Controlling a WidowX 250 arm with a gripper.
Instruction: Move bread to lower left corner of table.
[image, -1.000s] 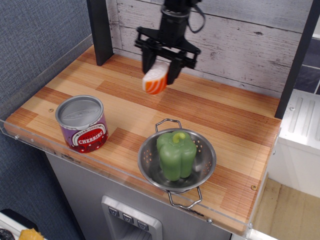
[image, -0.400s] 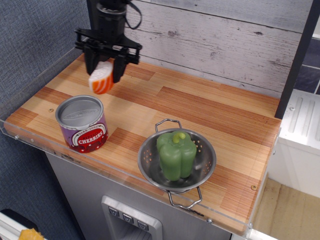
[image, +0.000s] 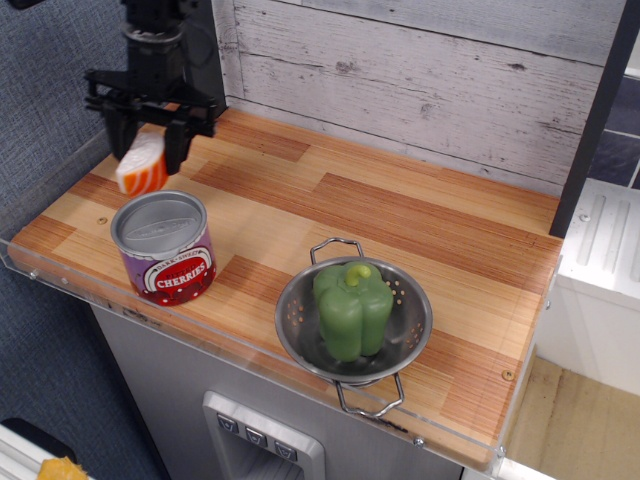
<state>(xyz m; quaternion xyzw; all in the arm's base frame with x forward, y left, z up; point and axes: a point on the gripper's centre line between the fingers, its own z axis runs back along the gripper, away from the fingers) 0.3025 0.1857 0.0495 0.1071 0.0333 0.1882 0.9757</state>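
The bread (image: 141, 166), a small wedge with a white face and orange-and-white striped crust, hangs between the fingers of my black gripper (image: 145, 150) above the left part of the wooden table (image: 400, 220). The gripper is shut on the bread and holds it in the air, just behind and left of the cherries can (image: 164, 247). The table surface under the bread is partly hidden by it.
A purple and red cherries can stands near the front left edge. A metal colander (image: 352, 325) holding a green pepper (image: 352, 309) sits front centre. A dark post (image: 200, 60) stands at the back left, another (image: 595, 110) at the right. A clear plastic lip (image: 60, 285) runs along the front.
The gripper has carried the bread from the back centre of the table leftwards and forwards, to above the left side beside the can. Can, colander and pepper have not moved.
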